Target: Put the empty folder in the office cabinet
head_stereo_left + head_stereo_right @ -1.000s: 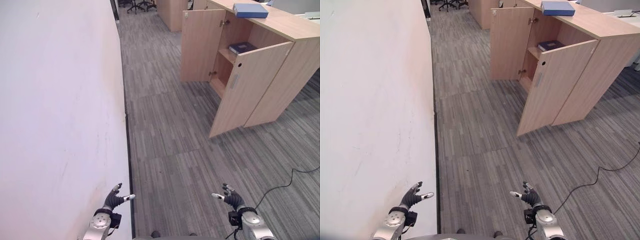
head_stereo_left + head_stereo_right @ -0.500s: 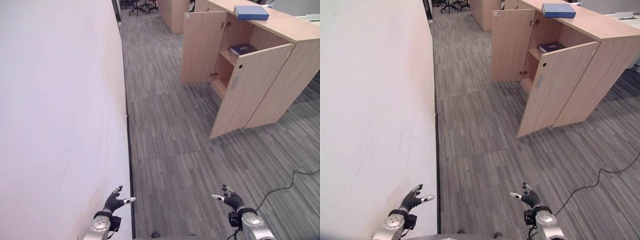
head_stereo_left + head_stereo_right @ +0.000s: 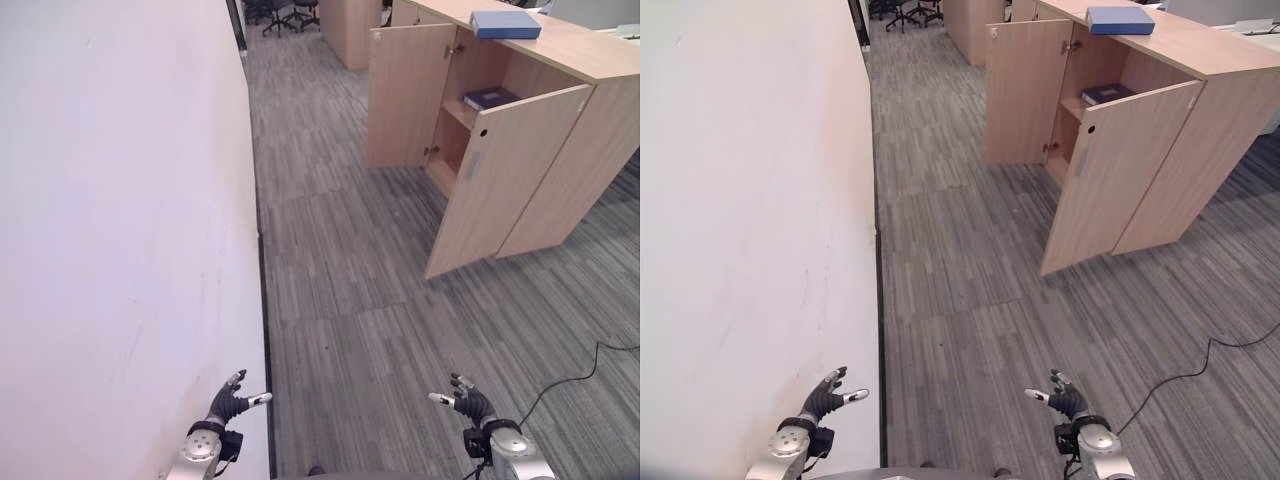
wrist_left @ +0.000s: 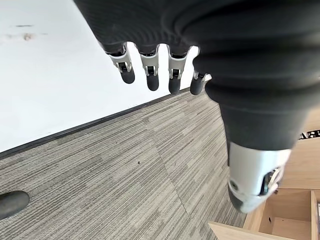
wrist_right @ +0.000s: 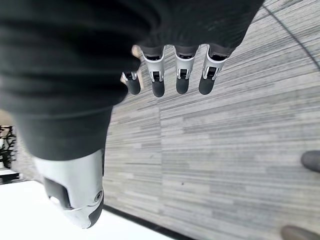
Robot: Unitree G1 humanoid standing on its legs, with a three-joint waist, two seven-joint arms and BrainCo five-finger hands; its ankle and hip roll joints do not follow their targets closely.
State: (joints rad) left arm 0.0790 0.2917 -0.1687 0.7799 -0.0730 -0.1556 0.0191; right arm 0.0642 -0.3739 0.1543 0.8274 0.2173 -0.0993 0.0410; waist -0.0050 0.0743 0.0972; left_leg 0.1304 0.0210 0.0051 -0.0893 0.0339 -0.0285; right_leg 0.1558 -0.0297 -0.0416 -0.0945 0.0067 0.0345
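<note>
- A blue folder (image 3: 505,24) lies flat on top of the office cabinet (image 3: 600,70), far ahead and to the robot's right; it is a thin, box-shaped slab with a lighter edge facing the aisle; whether it is empty cannot be told
- Its long axis runs roughly along the cabinet top, across the view from left to right, one end slightly angled; it sits near the top's front edge, above the open compartment
- A second, darker blue folder (image 3: 491,98) lies flat on the shelf inside the open compartment, between the two doors
- The cabinet is pale wood; its near door (image 3: 500,180) and far door (image 3: 404,96) both swing out over the grey striped carpet (image 3: 350,260)
- A white wall (image 3: 120,220) runs along the robot's left, a dark skirting strip at its foot; office chairs (image 3: 285,12) stand at the far end of the aisle
- The left hand (image 3: 229,402) is held low beside the wall, empty, fingers spread and relaxed, thumb out to the side; in the left wrist view its fingers (image 4: 152,70) hang loose over the carpet
- The right hand (image 3: 1068,400) is held low over the carpet, well apart from the cabinet, likewise released with nothing in it; its fingers (image 5: 182,75) reach out straight in a row
</note>
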